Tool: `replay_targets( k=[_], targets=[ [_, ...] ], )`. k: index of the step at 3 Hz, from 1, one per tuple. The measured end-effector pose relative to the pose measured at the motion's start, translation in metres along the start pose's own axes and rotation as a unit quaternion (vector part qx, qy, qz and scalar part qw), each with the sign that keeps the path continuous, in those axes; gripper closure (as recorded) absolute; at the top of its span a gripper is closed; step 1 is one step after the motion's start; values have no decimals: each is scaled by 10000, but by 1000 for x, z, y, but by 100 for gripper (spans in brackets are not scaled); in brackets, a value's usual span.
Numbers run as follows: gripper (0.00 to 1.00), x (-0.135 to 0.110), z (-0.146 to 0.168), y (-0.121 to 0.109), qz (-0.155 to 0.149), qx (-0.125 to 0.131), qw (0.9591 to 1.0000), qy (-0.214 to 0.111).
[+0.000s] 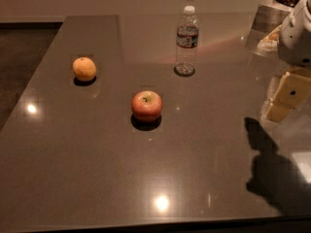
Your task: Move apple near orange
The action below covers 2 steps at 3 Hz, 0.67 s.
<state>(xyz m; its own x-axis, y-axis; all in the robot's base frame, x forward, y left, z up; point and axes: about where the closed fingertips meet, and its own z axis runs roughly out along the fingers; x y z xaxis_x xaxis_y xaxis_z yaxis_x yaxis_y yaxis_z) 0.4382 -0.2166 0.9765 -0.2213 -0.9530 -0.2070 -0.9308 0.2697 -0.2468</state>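
Apple point(146, 106), round, red, yellow-green at the stem, sits loose mid-way on glossy grey tabletop point(97, 178), well apart from small matte yellow-orange orange point(84, 69) far-left. Gripper point(283, 101) hangs right, nothing held; spread wide open.

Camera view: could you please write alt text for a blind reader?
A red apple sits on a dark table, apart from an orange farther back and left. A water bottle stands upright behind; the gripper is at the right edge.
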Motion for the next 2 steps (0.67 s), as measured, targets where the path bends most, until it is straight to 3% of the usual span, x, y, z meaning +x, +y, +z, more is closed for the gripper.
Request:
replay_targets(
  k=[2],
  targets=[
    [0,-13,7,4,-55,-25,9999,-134]
  ],
)
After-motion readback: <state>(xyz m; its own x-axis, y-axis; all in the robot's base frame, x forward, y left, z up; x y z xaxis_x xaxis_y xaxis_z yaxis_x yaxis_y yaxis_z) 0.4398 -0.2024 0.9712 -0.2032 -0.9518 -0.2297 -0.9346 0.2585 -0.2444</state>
